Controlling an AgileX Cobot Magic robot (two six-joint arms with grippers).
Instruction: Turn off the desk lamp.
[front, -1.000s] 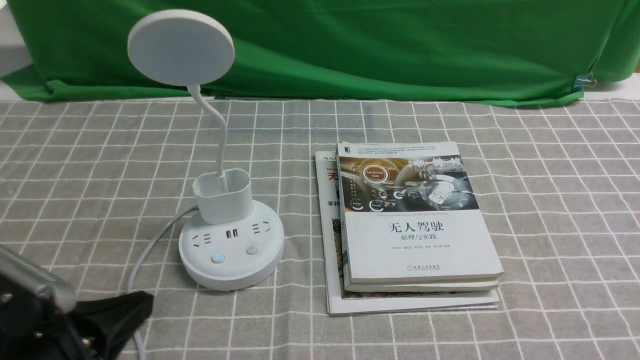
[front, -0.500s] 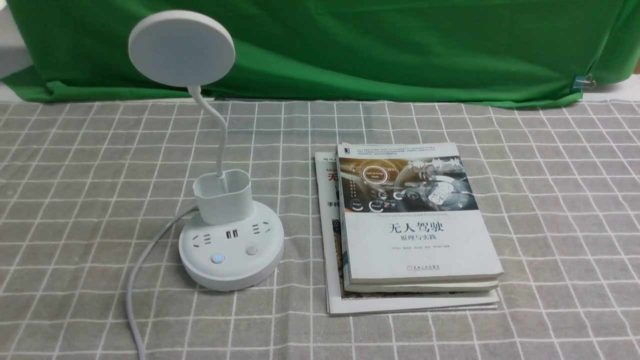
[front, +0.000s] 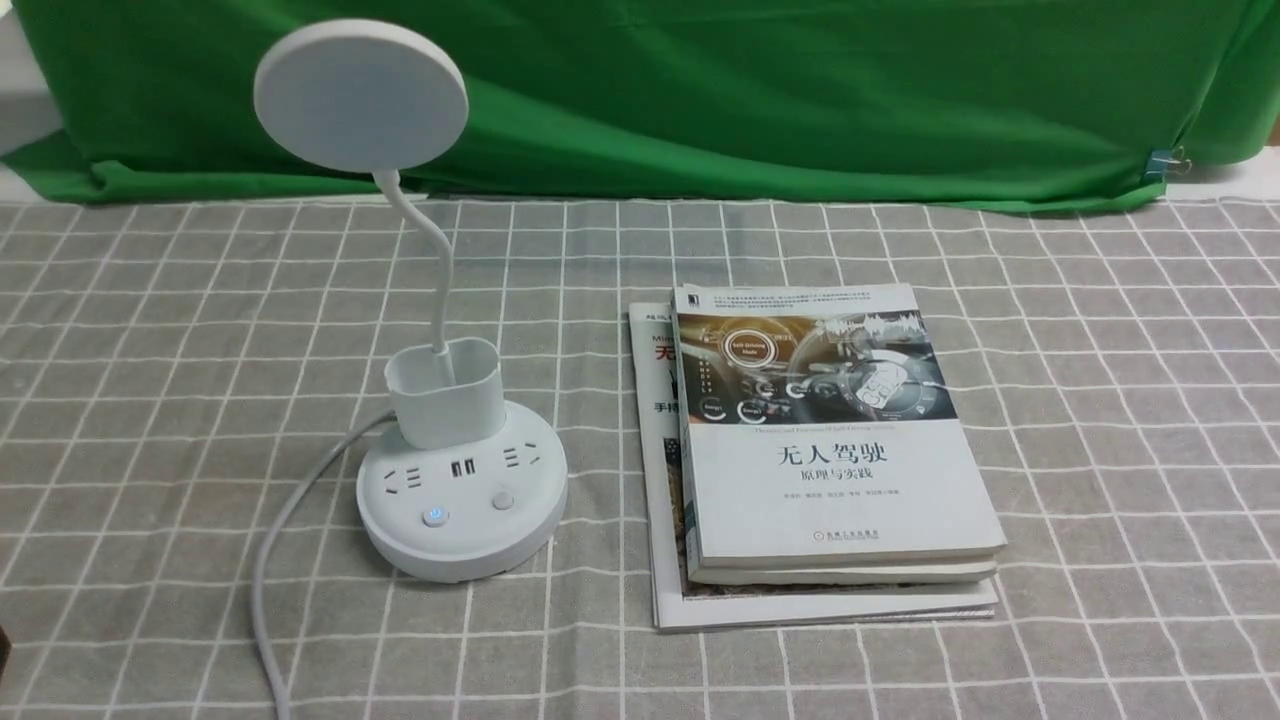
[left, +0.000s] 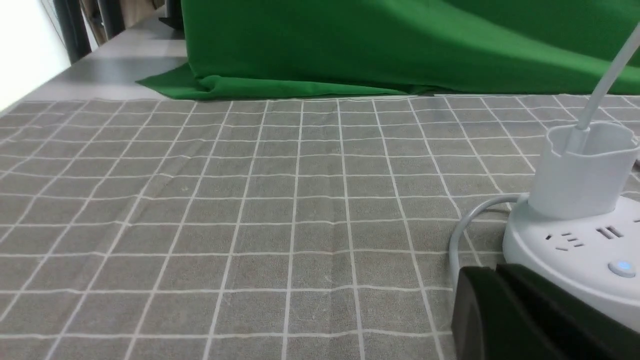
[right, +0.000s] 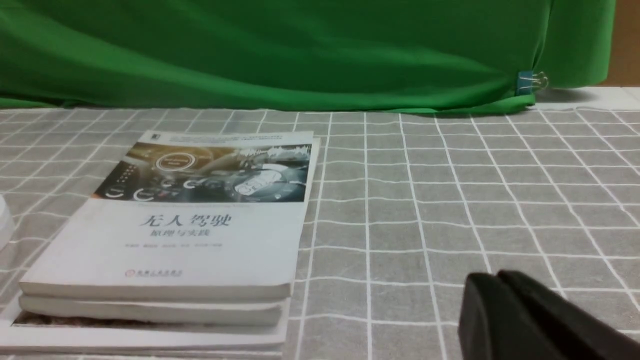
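Desk lamp (front: 463, 500) on the counter (front: 1120, 450), books (front: 840, 480) to its right.
One lamp button (front: 435, 516) glows blue; left pincer (left: 495, 271) and right pincer (right: 496, 277) both have tips together.

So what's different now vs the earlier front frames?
The left arm was at the lower left one second ago; it has since withdrawn from there, with just a dark sliver at the left edge now. Nothing visibly taken hold of or let go. Unchanged: desk lamp, its blue-lit button, the cable and the books.
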